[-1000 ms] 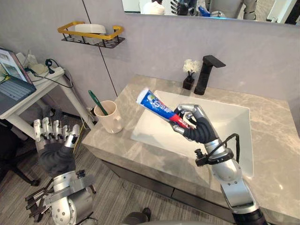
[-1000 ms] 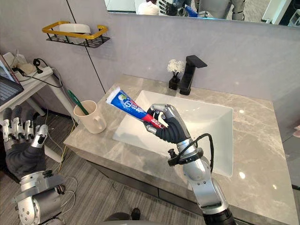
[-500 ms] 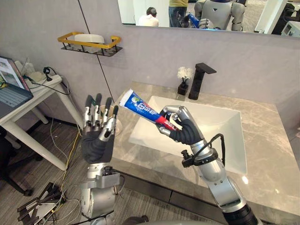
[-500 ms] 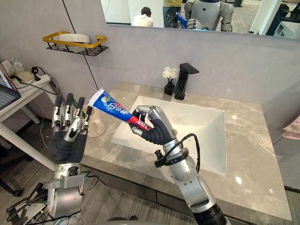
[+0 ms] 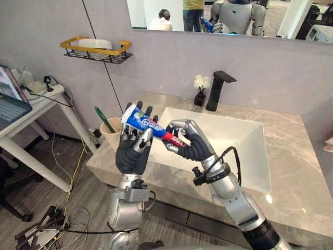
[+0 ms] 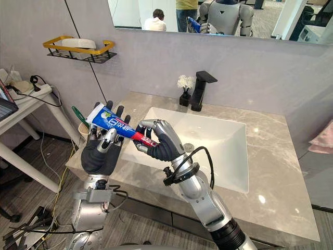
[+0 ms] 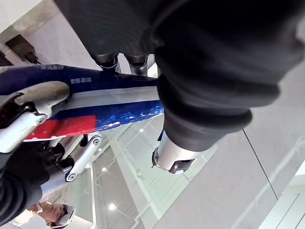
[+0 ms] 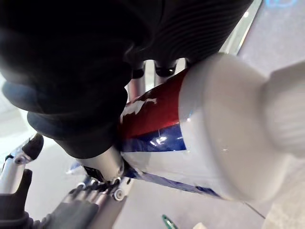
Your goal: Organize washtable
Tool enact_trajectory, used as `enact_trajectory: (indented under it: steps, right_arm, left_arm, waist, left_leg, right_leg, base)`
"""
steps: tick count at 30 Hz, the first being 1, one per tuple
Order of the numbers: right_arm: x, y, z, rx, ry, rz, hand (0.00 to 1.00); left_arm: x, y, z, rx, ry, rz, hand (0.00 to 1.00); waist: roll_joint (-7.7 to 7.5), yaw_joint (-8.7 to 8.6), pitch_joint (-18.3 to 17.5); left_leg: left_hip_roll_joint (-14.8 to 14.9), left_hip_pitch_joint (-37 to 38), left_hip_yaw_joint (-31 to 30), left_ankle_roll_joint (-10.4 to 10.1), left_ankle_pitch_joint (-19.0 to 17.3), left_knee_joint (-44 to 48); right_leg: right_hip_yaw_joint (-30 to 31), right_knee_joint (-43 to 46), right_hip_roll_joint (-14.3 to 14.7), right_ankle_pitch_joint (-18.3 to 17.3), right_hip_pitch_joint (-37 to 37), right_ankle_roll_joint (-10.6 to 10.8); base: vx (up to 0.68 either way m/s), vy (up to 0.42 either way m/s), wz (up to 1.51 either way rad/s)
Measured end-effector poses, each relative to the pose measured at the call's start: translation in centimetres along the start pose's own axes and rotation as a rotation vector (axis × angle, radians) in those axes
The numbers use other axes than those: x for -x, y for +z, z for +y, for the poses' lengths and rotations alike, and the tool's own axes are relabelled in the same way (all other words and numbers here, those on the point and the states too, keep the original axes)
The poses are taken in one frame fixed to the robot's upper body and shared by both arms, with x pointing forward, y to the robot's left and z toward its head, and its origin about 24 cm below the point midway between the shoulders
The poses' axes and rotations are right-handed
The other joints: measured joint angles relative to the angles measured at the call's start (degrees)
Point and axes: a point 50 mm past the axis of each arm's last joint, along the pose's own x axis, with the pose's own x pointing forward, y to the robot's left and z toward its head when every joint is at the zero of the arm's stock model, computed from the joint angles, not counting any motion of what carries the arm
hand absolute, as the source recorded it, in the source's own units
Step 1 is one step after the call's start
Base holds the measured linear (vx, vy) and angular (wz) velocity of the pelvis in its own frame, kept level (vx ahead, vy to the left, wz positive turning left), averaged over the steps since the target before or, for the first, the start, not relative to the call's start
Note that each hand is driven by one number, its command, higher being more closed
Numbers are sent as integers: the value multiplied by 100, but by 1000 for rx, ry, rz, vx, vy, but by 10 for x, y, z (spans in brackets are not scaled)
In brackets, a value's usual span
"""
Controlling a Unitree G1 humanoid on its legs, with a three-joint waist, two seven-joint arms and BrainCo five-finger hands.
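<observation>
Left eye view, toothpaste tube: held in the air above the front left of the counter, slanting up toward the robot's left, with the cap end lower.
Left eye view, right hand: fingers and thumb are curled round the red cap end of the tube.
Left eye view, left hand: raised with the palm behind the tube's blue flat end; the fingers stand nearly straight and no grip is made.
Left eye view, cup: stands on the counter's left corner just beyond the left hand, with a green toothbrush leaning in it.
Right eye view, contact: the tube lies across the left hand's upright fingers, whose dark tips show above it.
Left wrist view, left thumb: seen on one side of the tube with the fingers on the other, not pressed shut.
Right wrist view, cap end: clamped close under the right hand's fingers.
Step judged: a handover from right hand to left, probably for placing in the cup.
Recommended, grip: the left fingers and thumb should be closed on the tube's body, not on the thin crimped end, which is likely to flex.
Recommended, release: the right hand should be loosened only once the left grip is firm.
Risk: a dropped tube would land on the counter edge or the floor.
</observation>
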Motion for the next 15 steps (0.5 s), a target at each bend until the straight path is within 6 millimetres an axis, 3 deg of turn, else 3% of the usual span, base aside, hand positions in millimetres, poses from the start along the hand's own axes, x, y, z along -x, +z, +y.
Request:
enact_trajectory:
  steps: [1,15]
  right_arm:
    - [0,0,0,0,0,0,100]
    - [2,4,12,-8,72,-23,100]
  left_arm:
    - [-1,0,-1,0,-6,0,100]
    - [-7,2,-5,4,-32,-32,100]
  waist:
    - [0,-2,0]
    - [-8,-28,-117]
  left_leg:
    - [1,0,2,-1,1,-1]
    - [10,3,34,-2,9,-4]
  right_leg:
    - [2,1,0,0,-2,0]
    - [45,4,2,3,-22,-4]
  base:
    - [0,0,0]
    - [0,0,0]
